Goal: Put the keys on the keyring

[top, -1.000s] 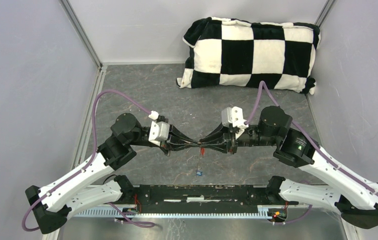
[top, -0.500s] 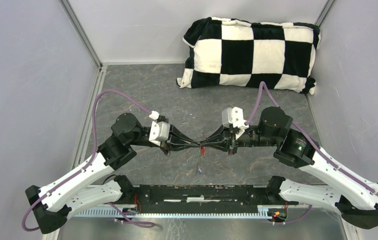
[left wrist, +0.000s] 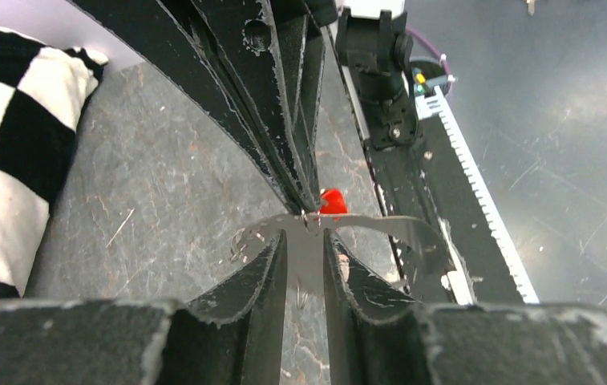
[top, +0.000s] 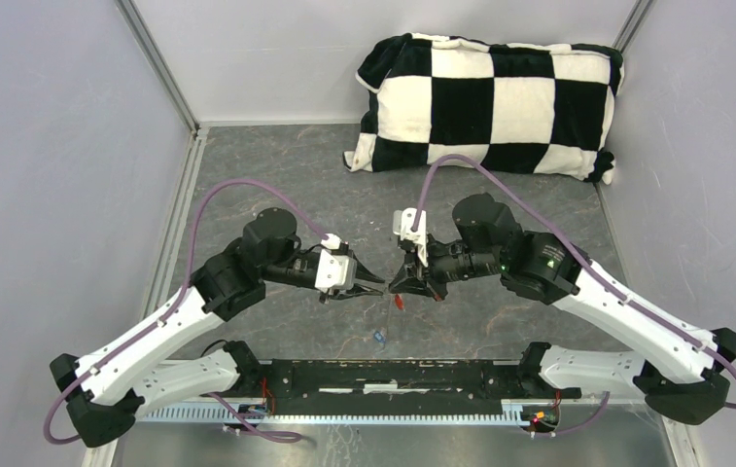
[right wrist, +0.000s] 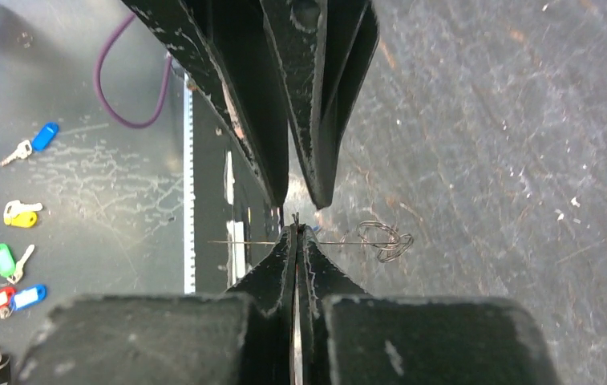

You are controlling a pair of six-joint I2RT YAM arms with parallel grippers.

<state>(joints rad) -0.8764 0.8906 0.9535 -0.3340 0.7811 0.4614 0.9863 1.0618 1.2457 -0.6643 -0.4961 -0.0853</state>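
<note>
- The keyring (left wrist: 396,223) is changing hands. Half a second ago both grippers were meeting tip to tip over it at the centre of the top view. Now it is hanging from the right gripper (right wrist: 296,233) alone, still in mid-frame over the table (top: 276,185).
- It is showing as a thin, silvery curved band across the middle of the left wrist view. In the right wrist view it is showing edge-on as a fine horizontal line, with a small tangle of wire loops toward its right end. From above it is barely reading as a faint strand.
- The red key (left wrist: 332,200) is sitting right at the band, just beside the right fingertips. The blue key (top: 379,337) is dangling lower in the top view on that strand. Whether it is touching the table I cannot tell.
- The right gripper is clenching the band, pads pressed flat together.
- The left gripper (left wrist: 305,237) is letting go: its fingers are standing apart, and it is staying close at the centre of the frame, the two grippers still nearly tip to tip.
- This is looking like a handover. Both keys seem to be riding on the ring already, so the threading is probably done or nearly so.
- Further out, the right arm is swinging its wrist inward, and the checkered pillow (top: 490,102) is staying put at upper right.
</note>
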